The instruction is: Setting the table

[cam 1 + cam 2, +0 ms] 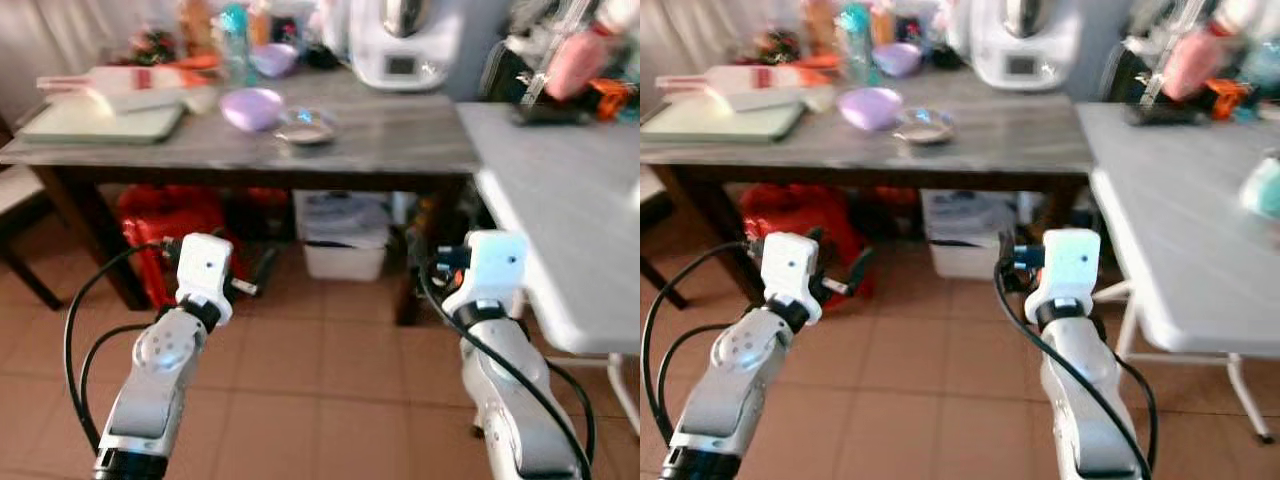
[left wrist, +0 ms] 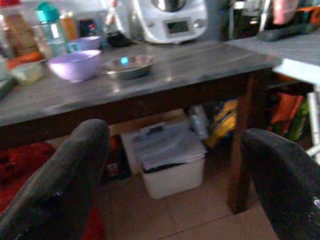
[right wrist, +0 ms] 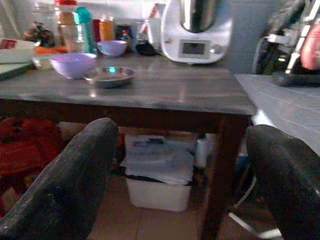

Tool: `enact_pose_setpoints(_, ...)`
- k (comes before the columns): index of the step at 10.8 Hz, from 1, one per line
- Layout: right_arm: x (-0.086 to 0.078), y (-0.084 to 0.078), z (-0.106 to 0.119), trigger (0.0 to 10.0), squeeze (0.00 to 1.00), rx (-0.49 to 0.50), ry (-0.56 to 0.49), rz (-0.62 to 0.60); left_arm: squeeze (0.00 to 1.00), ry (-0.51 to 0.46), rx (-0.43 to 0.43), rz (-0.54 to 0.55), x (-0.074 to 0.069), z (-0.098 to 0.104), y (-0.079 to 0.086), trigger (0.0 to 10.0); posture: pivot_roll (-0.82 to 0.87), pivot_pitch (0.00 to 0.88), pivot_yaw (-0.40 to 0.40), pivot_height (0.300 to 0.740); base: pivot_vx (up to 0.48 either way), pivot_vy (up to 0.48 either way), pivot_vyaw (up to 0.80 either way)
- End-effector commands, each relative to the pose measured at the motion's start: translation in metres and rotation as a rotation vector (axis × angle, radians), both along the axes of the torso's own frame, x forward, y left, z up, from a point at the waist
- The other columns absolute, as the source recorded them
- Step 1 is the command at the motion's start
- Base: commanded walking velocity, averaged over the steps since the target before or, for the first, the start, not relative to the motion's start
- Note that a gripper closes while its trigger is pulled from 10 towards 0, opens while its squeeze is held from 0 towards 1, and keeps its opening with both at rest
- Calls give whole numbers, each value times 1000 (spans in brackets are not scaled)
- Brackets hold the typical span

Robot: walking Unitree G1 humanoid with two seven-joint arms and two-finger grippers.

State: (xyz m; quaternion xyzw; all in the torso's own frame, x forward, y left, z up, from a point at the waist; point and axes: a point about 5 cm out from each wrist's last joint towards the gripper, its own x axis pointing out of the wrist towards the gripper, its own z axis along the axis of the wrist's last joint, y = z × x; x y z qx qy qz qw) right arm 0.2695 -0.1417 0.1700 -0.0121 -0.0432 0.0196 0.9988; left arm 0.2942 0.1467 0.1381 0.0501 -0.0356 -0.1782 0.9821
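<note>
A dark wooden table (image 1: 400,150) stands ahead of me. On it sit a large purple bowl (image 1: 252,107), a shallow steel dish (image 1: 306,128) and, further back, a smaller purple bowl (image 1: 273,58). Both arms are raised in front of me, short of the table and higher than its top. My left gripper (image 2: 175,195) is open, its two black fingers (image 2: 60,185) spread wide with nothing between them. My right gripper (image 3: 175,190) is open and empty as well, pointing at the table's front edge. The bowl (image 3: 73,64) and dish (image 3: 109,76) also lie ahead in the right wrist view.
A white kitchen appliance (image 1: 405,45), a teal bottle (image 1: 234,40) and jars stand at the table's back; a pale green board (image 1: 100,122) lies on its left. A white folding table (image 1: 560,190) adjoins on the right. Under the wooden table are a white bin (image 1: 345,245) and a red bag (image 1: 175,215).
</note>
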Motion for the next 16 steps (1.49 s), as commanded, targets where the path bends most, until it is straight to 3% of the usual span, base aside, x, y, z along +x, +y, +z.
enact_pose_setpoints(1,0,-2,3,10000,0,2,-10,-11,0,0,-1,-9,-1,1,1,10000,-16,79,4,740,0,-480,0)
enact_pose_setpoints(16,1,-2,4,10000,0,16,-5,-24,0,-1,9,-35,-1,2,-3,10000,-19,94,17,740,0,-480,0)
